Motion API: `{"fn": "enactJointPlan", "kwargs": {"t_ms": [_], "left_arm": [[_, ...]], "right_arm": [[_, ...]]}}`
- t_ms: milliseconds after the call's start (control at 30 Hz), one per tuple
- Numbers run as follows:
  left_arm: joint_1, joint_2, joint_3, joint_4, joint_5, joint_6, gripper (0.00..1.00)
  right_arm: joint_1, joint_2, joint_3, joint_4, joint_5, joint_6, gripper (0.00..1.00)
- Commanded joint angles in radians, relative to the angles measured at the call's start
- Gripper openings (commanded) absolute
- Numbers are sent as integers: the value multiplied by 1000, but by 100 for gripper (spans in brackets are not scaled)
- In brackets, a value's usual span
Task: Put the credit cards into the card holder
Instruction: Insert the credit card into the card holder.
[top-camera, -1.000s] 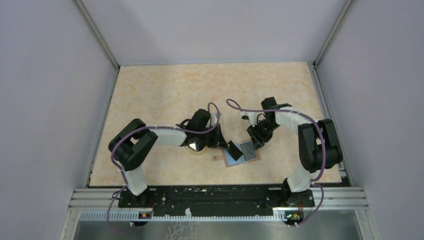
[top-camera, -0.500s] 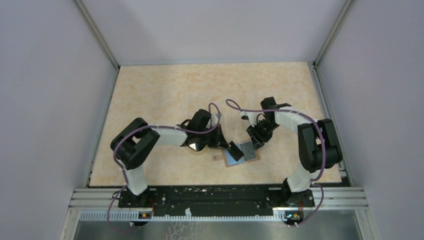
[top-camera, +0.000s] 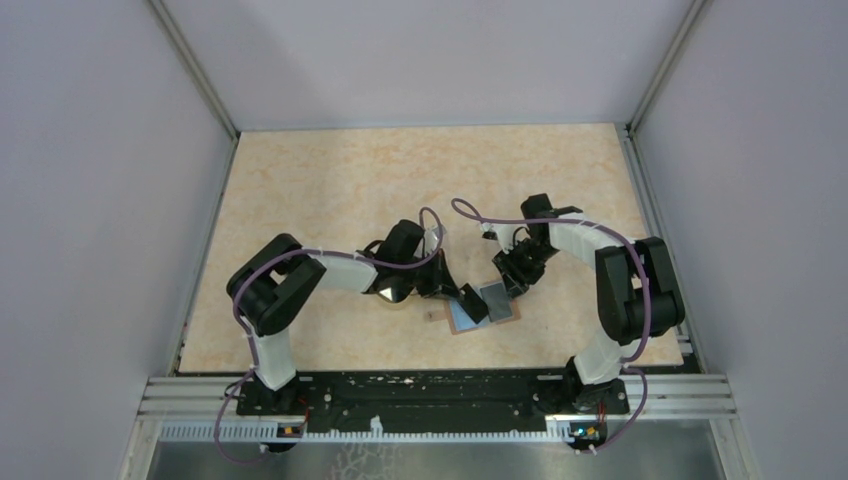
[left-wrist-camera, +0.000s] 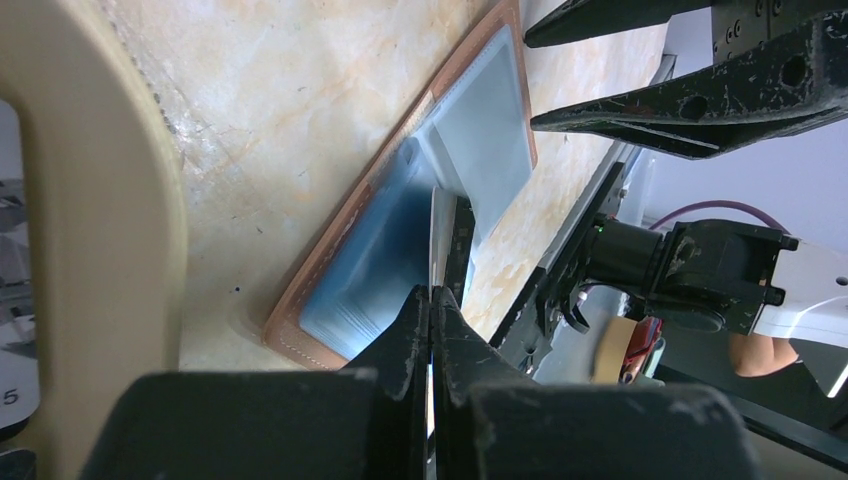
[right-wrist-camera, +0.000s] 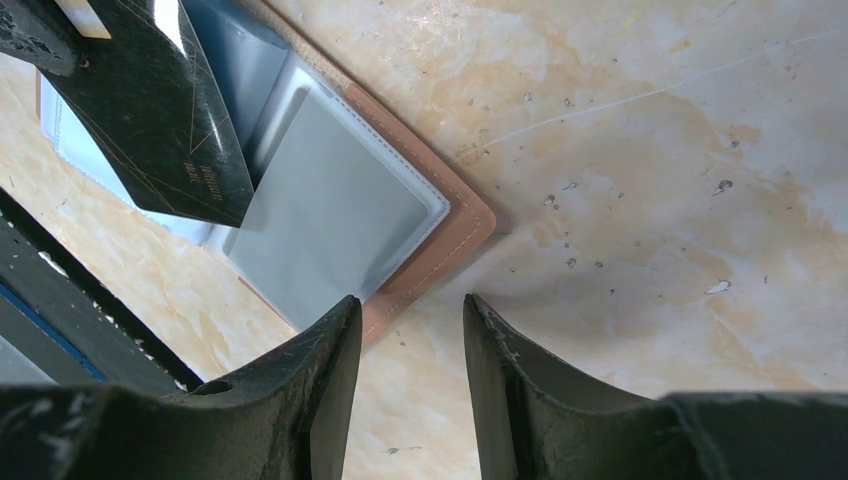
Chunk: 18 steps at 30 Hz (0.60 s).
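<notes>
Tiny gold print on card (right-wrist-camera: 150, 110), unreadable

Blk card (right-wrist-camera: 150, 110); red-brn holder (right-wrist-camera: 455, 225), lt-blue inside

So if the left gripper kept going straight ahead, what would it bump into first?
Probably the open wallet. The card pinched in the left gripper points at the wallet's blue inside, near the fold, so the card's edge would touch there first. Depth is hard to judge.
</notes>
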Motion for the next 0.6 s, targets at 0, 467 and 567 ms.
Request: {"fn": "enactJointPlan", "kwargs": {"t_ms": [0, 467, 567], "left_arm": [[-17, 27, -15, 34, 1, -13, 0], [-47, 62, -15, 53, -5, -41, 0], [-56, 80, 3, 44, -7, -42, 2]], "right_arm": [[19, 36, 2, 16, 15, -7, 43], [22, 33, 1, 16, 11, -7, 43], [22, 30, 2, 16, 9, -7, 43]]}}
